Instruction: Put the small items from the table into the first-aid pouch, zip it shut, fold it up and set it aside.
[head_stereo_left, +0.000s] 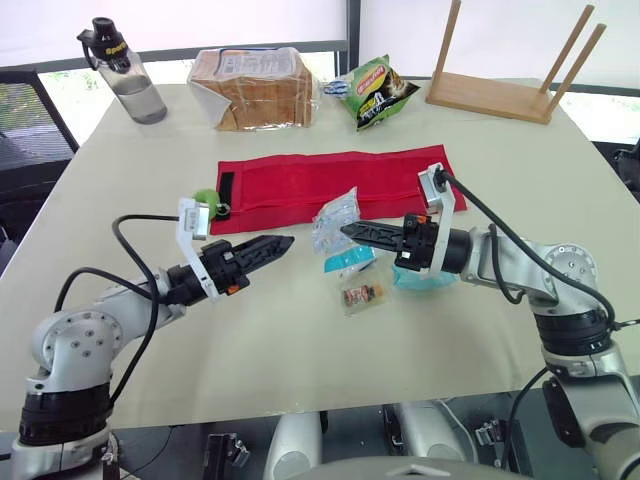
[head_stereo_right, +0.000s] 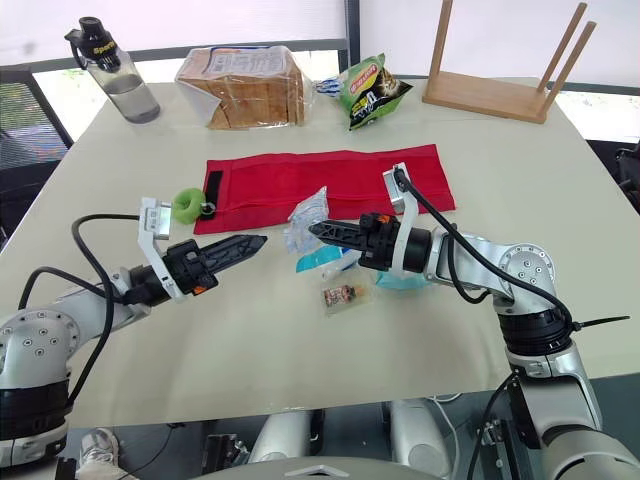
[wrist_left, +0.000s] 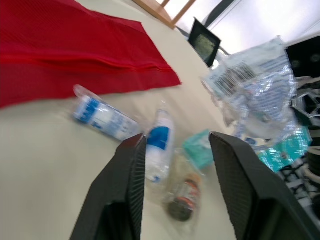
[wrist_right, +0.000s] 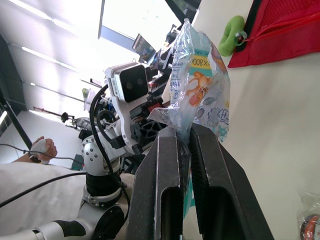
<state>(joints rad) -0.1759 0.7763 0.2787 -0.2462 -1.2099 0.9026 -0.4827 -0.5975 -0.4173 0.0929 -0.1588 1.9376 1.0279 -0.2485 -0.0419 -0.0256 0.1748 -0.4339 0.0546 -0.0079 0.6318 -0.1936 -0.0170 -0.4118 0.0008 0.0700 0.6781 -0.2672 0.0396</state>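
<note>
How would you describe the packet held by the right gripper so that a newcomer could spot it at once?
Find the long red pouch spread across the table. Just in front of its near edge the right gripper pinches a crinkled clear packet with blue print. Unlike the other small packets, it stands up off the table.

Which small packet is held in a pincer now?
The clear crinkled packet with blue print, pinched by the right pincer; the teal packet and the brown-item sachet lie on the table.
</note>
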